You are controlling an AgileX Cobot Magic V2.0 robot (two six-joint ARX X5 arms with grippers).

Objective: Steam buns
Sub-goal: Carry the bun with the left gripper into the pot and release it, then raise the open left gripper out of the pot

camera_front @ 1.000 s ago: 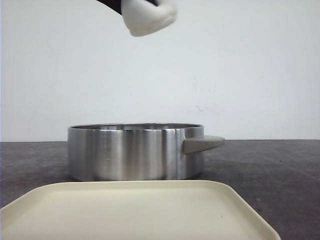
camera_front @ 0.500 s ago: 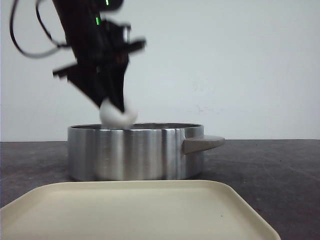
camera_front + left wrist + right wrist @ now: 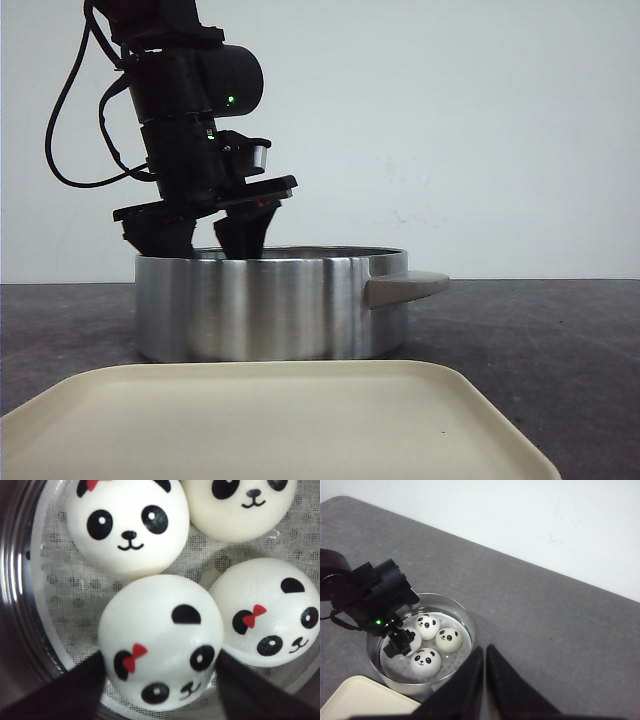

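Observation:
Four white panda-faced buns lie on the mesh liner inside the steel pot [image 3: 270,300]. In the left wrist view the nearest bun [image 3: 155,625], with a red bow, sits on the mesh between my left gripper's fingers, which touch both its sides. The other three buns [image 3: 127,525] [image 3: 240,505] [image 3: 267,610] lie just beyond it. My left gripper [image 3: 205,250] reaches down into the pot. My right gripper [image 3: 485,652] is shut and empty, high above the table beside the pot [image 3: 465,617]. From there, all four buns show [image 3: 427,625] [image 3: 449,639] [image 3: 425,661].
A cream tray [image 3: 270,420] lies in front of the pot, empty in the front view. The pot's grey handle [image 3: 405,288] sticks out to the right. Dark table top [image 3: 540,350] lies right of the pot.
My left arm came down from above the frame with a bun and now has its fingers inside the pot. The bun has gone from above the rim to the mesh.

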